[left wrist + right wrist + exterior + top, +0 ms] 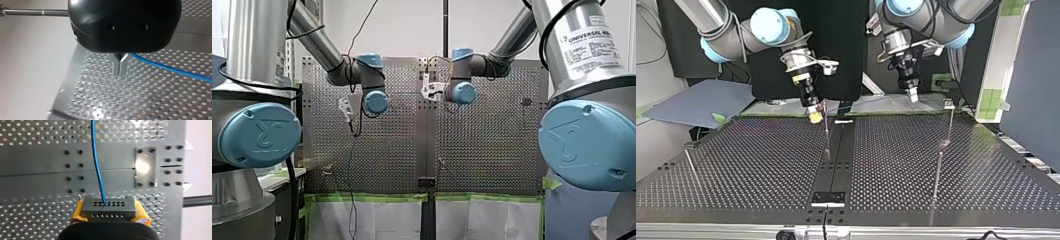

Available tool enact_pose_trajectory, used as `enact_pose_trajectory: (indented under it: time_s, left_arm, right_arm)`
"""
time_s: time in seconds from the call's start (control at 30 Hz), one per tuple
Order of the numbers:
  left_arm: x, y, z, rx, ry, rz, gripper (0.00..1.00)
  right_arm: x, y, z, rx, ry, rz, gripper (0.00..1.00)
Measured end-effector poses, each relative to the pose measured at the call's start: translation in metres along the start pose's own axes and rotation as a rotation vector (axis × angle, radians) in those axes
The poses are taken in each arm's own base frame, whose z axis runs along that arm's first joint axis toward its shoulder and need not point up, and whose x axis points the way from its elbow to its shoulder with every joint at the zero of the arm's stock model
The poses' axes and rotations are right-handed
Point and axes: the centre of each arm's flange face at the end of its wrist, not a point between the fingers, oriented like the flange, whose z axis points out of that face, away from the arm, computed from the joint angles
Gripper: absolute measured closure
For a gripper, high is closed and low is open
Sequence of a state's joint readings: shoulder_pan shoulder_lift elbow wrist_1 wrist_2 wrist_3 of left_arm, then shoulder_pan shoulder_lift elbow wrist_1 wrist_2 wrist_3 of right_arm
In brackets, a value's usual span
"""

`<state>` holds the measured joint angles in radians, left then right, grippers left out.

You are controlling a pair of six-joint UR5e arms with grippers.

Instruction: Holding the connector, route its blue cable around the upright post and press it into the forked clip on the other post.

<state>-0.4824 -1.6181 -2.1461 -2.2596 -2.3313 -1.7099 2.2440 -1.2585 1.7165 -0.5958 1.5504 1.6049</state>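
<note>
Grey perforated connector block [108,206] pinched in my right gripper [109,214]; thin blue cable [96,165] looks unrouted, unclipped; my left gripper [120,70] closed, holding the cable.

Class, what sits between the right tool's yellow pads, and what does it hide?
A grey connector, with the blue cable leaving one hole. It hides the pads' inner faces.
</note>
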Motion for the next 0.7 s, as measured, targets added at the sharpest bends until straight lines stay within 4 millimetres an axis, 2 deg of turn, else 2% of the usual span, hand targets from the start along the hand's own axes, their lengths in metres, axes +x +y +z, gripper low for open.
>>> enact_pose_trajectory:
  time_s: [0.37, 0.47, 0.7]
  left_arm:
    - [-0.065, -0.015, 0.028, -0.017, -0.076, -0.080, 1.00]
    - [-0.086, -0.018, 0.035, -0.021, -0.100, -0.101, 1.00]
    - [-0.136, -0.021, 0.051, -0.025, -0.157, -0.135, 1.00]
  right_arm:
    - [0.080, -0.003, 0.006, 0.018, 0.076, 0.006, 1.00]
    - [0.088, -0.003, 0.008, 0.018, 0.085, 0.006, 1.00]
    - [0.092, -0.002, 0.011, 0.038, 0.096, 0.007, 1.00]
